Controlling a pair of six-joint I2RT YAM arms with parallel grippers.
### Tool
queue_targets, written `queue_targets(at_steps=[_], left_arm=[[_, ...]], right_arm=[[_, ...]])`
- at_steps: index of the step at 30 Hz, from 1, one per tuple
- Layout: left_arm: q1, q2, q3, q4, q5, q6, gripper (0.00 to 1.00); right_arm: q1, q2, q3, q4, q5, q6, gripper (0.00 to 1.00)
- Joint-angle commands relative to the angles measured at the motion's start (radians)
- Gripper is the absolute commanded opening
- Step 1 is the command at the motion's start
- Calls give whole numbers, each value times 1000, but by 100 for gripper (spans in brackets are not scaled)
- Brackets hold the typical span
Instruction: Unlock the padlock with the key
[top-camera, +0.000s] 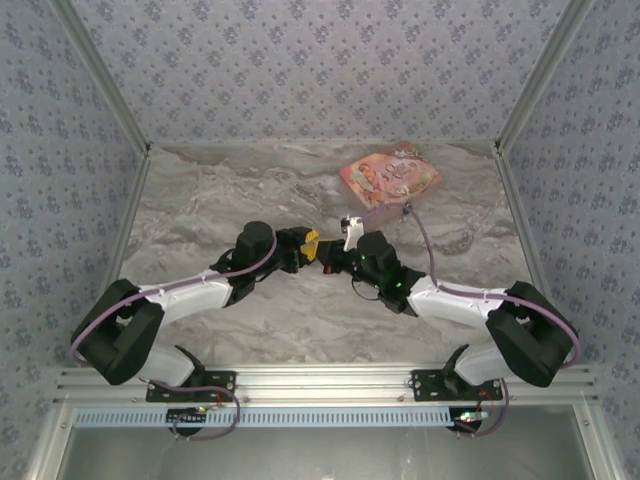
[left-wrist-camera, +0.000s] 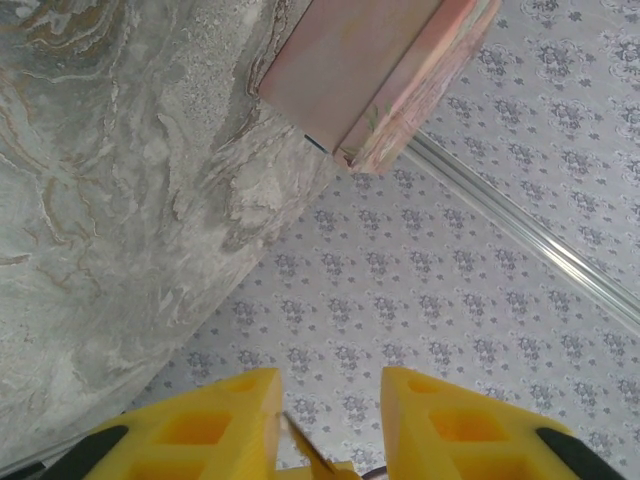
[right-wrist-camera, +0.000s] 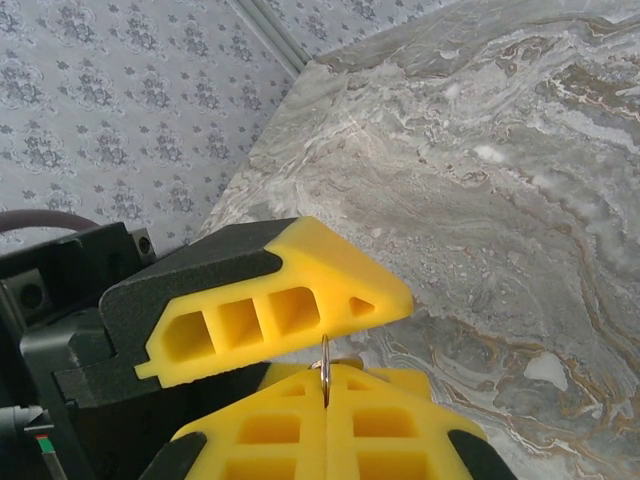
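Note:
The two grippers meet above the middle of the table. My right gripper (right-wrist-camera: 325, 375) (top-camera: 333, 263) is shut on a thin silvery key ring (right-wrist-camera: 325, 358), which stands edge-on out of its closed yellow fingers. My left gripper (left-wrist-camera: 330, 400) (top-camera: 313, 243) is open, and one of its fingers (right-wrist-camera: 270, 300) hovers just over the ring. In the left wrist view a thin metal strip (left-wrist-camera: 300, 447), likely the key, slants up beside the left finger. The teal-blue padlock is hidden from all views.
A pink illustrated box (top-camera: 390, 176) (left-wrist-camera: 370, 70) lies on the marble table (top-camera: 220, 200) at the back right, beyond the grippers. Patterned walls and metal rails close in the table on three sides.

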Motion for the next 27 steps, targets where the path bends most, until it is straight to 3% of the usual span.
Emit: queue_targets(at_steps=[1,14,23,27], left_arm=[[-8,-11,22,26,12,-126,27],[-8,-10,24,15,12,-127,9],[-8,-8,23,14,13,-128,7],[-8,-6,21,14,14,-128,10]], right_arm=[[7,-30,-17,16,5,16,0],[6,-62,-29,-10,11,8,0],[4,-77,-40,-10,23,13,0],[1,-88,-43,-14,25,13,0]])
